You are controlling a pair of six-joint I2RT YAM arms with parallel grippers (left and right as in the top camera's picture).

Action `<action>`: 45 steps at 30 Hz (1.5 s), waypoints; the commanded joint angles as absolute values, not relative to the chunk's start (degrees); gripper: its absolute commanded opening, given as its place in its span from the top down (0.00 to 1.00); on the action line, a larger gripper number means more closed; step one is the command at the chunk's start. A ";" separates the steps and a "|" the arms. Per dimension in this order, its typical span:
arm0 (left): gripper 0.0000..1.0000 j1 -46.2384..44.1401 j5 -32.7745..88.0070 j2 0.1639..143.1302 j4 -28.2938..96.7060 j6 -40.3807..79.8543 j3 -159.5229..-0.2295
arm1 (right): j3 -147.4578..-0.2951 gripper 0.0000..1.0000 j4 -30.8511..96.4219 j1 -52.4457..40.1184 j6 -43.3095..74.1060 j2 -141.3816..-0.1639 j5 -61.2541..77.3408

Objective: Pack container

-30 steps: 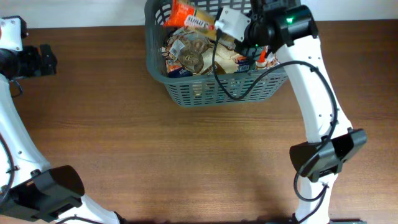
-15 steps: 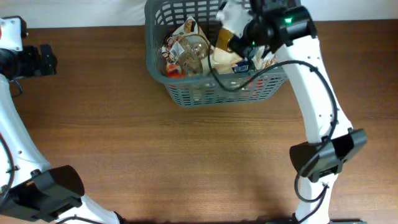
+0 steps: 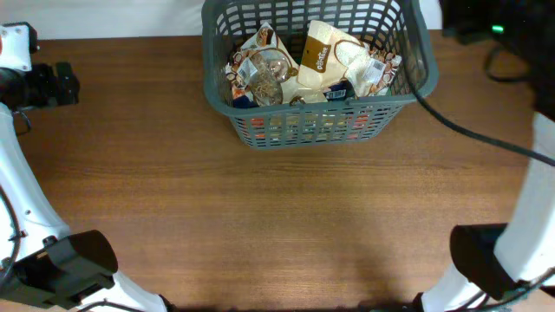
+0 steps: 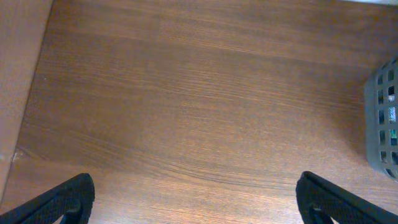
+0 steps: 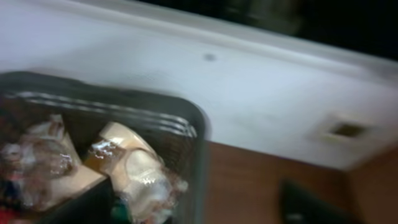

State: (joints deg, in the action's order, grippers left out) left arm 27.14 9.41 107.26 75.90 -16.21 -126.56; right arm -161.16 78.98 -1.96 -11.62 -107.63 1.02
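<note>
The right tool (image 5: 193,205) has withdrawn from the container (image 3: 295,132), open and empty. The packets (image 3: 325,56) lie inside, so that placing looks done. The left tool (image 4: 196,199) is open too.

One grey basket (image 3: 217,91) is counted at the far edge of the tabletop. At least three packets are made out inside it: one cream pouch (image 3: 323,54), one clear-wrapped packet (image 3: 264,68) and one crinkled packet (image 3: 381,71). The full number cannot be told, as they overlap. Two arms are counted, a left arm (image 3: 19,186) and a right arm (image 3: 539,186).
</note>
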 commanded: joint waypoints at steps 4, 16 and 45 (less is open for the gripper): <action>0.01 27.29 9.58 106.39 75.90 -15.44 -126.34 | -161.14 0.01 81.82 5.32 -9.32 -108.05 0.43; 0.01 27.29 9.58 106.39 75.90 -15.42 -126.34 | -161.03 0.01 82.59 6.50 -9.34 -108.16 0.36; 0.01 27.29 9.58 106.39 75.90 -15.44 -126.34 | -81.38 0.01 44.01 7.57 -10.20 -57.17 9.93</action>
